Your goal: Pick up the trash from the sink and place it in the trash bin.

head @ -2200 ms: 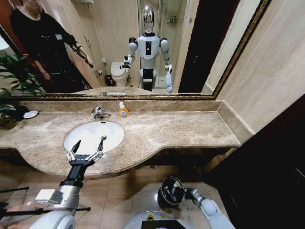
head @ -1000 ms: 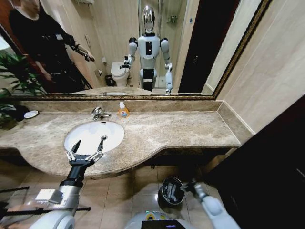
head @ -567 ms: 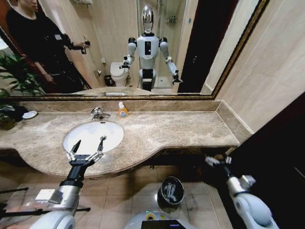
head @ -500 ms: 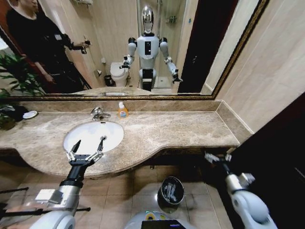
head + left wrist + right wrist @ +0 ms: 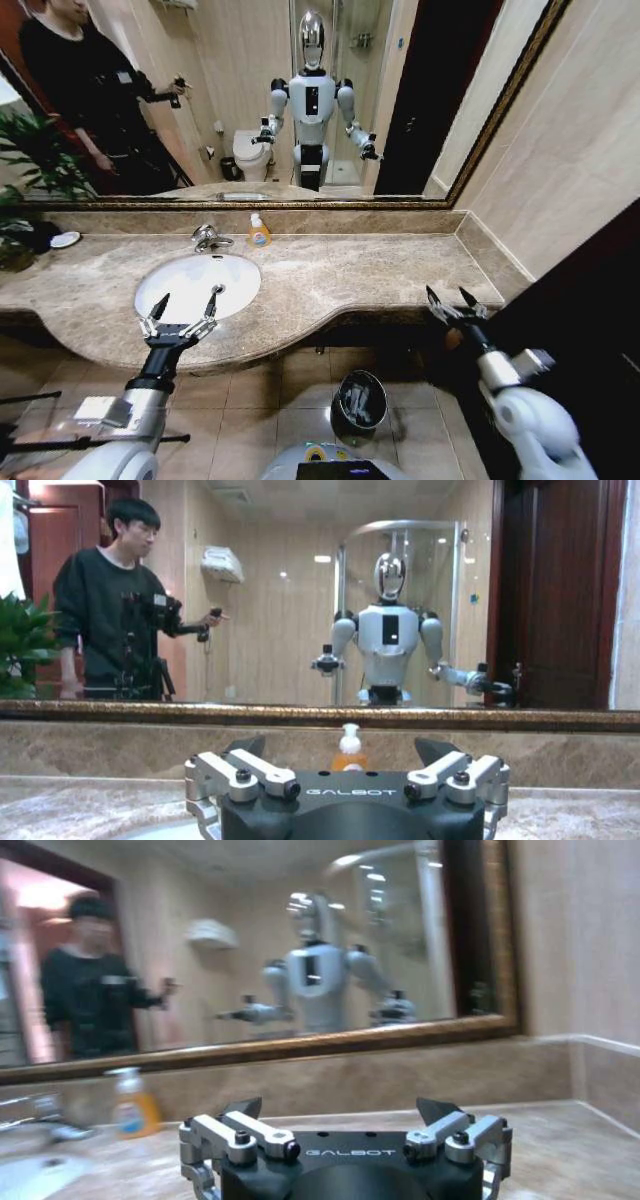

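Head view shows the sink (image 5: 170, 290) looking bare white, with no trash I can make out in it; whether scraps hide under the left gripper (image 5: 184, 308) I cannot tell. That gripper hangs over the basin's near rim, fingers spread, holding nothing. The bin (image 5: 358, 400) sits on the floor below the counter (image 5: 340, 265), something pale inside, so I judge the job is largely done. The right gripper (image 5: 452, 297) is raised beside the counter's right end, well above the bin, fingers apart and empty. Left wrist view adds the soap bottle (image 5: 349, 751) straight ahead between its spread fingers; right wrist view catches the faucet (image 5: 30, 1119) and the bottle off to one side.
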Motion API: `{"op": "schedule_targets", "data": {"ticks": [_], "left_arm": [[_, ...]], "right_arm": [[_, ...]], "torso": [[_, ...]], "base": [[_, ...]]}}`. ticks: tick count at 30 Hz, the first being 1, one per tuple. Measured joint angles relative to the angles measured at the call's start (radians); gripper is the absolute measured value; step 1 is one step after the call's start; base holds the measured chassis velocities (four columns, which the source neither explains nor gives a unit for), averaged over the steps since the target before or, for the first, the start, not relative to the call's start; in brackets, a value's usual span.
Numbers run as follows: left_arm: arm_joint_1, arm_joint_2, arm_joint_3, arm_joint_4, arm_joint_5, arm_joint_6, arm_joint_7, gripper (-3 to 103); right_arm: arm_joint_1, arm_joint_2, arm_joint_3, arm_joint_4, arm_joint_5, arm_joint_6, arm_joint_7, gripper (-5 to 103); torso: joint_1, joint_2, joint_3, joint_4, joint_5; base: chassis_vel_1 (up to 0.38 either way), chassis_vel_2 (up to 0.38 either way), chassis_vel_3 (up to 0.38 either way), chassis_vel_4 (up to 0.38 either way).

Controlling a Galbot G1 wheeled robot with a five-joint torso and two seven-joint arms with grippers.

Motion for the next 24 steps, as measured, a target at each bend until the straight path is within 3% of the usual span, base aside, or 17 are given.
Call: {"op": "schedule_targets", "data": {"ticks": [3, 5, 11, 15, 24], "left_arm": [[0.000, 0.000, 0.000, 0.000, 0.000, 0.000, 0.000, 100], [0.000, 0.000, 0.000, 0.000, 0.000, 0.000, 0.000, 100], [0.000, 0.000, 0.000, 0.000, 0.000, 0.000, 0.000, 100], [0.000, 0.000, 0.000, 0.000, 0.000, 0.000, 0.000, 100], [0.000, 0.000, 0.000, 0.000, 0.000, 0.000, 0.000, 100]], "right_arm": [[0.000, 0.017, -0.027, 0.004, -0.046, 0.044, -0.025, 100], [0.032, 0.054, -0.049, 0.002, -0.145, 0.077, 0.004, 100], [0.039, 0.075, -0.053, 0.001, -0.283, 0.048, 0.096, 100], [0.035, 0.068, -0.045, 0.006, -0.284, -0.007, 0.142, 100], [0.035, 0.065, -0.045, 0.007, -0.283, -0.021, 0.165, 100]], "torso": [[0.000, 0.000, 0.000, 0.0002, 0.0002], [0.000, 0.000, 0.000, 0.0003, 0.0005], [0.000, 0.000, 0.000, 0.0003, 0.0004], [0.000, 0.000, 0.000, 0.0003, 0.0003], [0.000, 0.000, 0.000, 0.0003, 0.0003]], "base": [[0.000, 0.000, 0.000, 0.000], [0.000, 0.000, 0.000, 0.000], [0.000, 0.000, 0.000, 0.000], [0.000, 0.000, 0.000, 0.000], [0.000, 0.000, 0.000, 0.000]]}}
